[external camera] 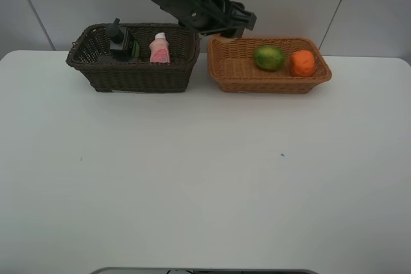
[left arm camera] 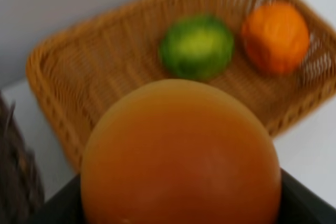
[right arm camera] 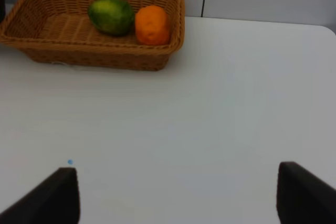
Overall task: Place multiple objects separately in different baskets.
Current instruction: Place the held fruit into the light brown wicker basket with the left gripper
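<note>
above the near-left corner of the light orange-tan basket (external camera: 270, 76), the left gripper (external camera: 226, 28) hangs with its jaws closed around the red-orange peach-like fruit (left arm camera: 181, 156), a smooth, round ball of matte orange with a faint reddish blush low on its face; in the left wrist view it fills the foreground, blurred. inside that shallow woven basket lie the green round fruit (external camera: 269, 57), mottled dark and yellow-green, and just beside it the orange (external camera: 302, 63), dimpled and bright. left of it stands the dark brown basket (external camera: 135, 76), deeper, holding the dark green pump bottle (external camera: 124, 43) and the pink white-capped bottle (external camera: 159, 49), both upright. over the white table (external camera: 205, 178), the right gripper (right arm camera: 178, 195) shows only two dark fingertips (right arm camera: 58, 195) set wide apart, holding nothing.
</note>
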Controlling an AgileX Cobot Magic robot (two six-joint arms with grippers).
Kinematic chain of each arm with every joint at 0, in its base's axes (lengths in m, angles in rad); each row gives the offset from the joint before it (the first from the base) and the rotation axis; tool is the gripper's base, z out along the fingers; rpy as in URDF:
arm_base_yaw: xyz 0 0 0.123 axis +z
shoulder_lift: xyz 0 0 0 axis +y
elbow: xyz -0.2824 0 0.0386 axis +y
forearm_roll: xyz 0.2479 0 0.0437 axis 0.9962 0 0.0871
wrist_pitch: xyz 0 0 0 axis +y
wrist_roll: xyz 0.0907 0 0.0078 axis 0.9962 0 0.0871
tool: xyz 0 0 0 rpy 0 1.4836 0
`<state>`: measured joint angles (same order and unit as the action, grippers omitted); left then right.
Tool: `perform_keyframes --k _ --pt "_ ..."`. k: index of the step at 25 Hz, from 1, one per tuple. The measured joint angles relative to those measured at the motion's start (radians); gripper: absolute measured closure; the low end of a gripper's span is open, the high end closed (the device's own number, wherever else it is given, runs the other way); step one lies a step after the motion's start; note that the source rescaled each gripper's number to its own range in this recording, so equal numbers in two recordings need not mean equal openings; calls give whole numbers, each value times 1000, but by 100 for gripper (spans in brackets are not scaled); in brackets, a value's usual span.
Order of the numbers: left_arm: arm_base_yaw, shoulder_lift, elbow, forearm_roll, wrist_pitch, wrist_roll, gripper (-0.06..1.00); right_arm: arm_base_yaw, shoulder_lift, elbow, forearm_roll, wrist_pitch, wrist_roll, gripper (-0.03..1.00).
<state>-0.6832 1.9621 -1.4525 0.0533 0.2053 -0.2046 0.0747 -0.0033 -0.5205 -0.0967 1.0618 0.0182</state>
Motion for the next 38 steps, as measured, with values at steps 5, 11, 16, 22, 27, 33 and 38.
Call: perform_keyframes --k 5,11,16,22,27,33,38 --pt "0 75 0 1 -240 3 37 0 0 0 0 0 0 21" --pt "0 182 0 45 -438 4 37 0 0 0 0 0 0 21" --pt "0 256 0 72 -534 4 37 0 0 0 0 0 0 21" --pt "1 340 -44 76 -544 4 38 0 0 0 0 0 0 21" --pt "1 380 -106 76 -509 4 38 0 0 0 0 0 0 21" --pt "3 386 -129 75 -490 4 38 0 0 0 0 0 0 21" --pt "5 389 -129 75 -431 4 38 0 0 0 0 0 0 21"
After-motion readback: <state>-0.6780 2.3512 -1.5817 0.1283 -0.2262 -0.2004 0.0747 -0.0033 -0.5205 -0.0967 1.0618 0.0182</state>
